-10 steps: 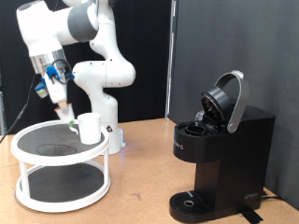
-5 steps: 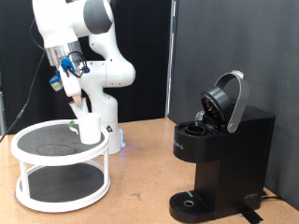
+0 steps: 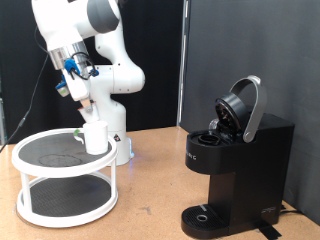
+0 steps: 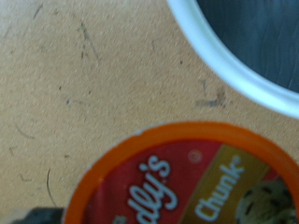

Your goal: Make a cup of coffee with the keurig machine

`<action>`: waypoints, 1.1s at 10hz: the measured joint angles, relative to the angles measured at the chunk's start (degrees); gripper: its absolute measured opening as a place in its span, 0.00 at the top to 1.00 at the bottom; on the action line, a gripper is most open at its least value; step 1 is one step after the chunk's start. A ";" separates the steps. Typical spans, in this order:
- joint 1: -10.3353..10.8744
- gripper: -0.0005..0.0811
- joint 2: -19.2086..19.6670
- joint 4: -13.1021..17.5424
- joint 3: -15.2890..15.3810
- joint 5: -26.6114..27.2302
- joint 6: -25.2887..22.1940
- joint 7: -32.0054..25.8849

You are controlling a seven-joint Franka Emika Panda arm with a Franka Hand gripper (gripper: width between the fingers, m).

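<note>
- White Franka arm with its two-finger gripper [image 3: 88, 104] hanging behind the plain white cylindrical ceramic cup [image 3: 96, 137], at the exterior view's left.
- Fingers pointing down, closed on an orange-rimmed pod.
- Cup upright on the top shelf of the white round two-tier rack [image 3: 30, 163], near that shelf's edge on the exterior view's right.
- Tall black boxy keurig machine [image 3: 235, 170] well apart from the cup, at the exterior view's right, on the brown tabletop [image 3: 150, 200].
- Rounded top lid [image 3: 243, 106] of the machine raised and tilted back, brew head exposed below it.
- Round drip base [image 3: 205, 217] at the machine's foot, bare.
- Wrist view blurred and very close: tan scratched surface [image 4: 84, 84], a curved white rim [image 4: 224, 65] with dark inside, and an orange-rimmed round lid with printed lettering [image 4: 187, 187].
- A fingertip at the wrist view's bottom left edge.
</note>
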 joint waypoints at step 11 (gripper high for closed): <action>3.00 0.50 0.03 4.78 3.14 8.92 -3.23 3.18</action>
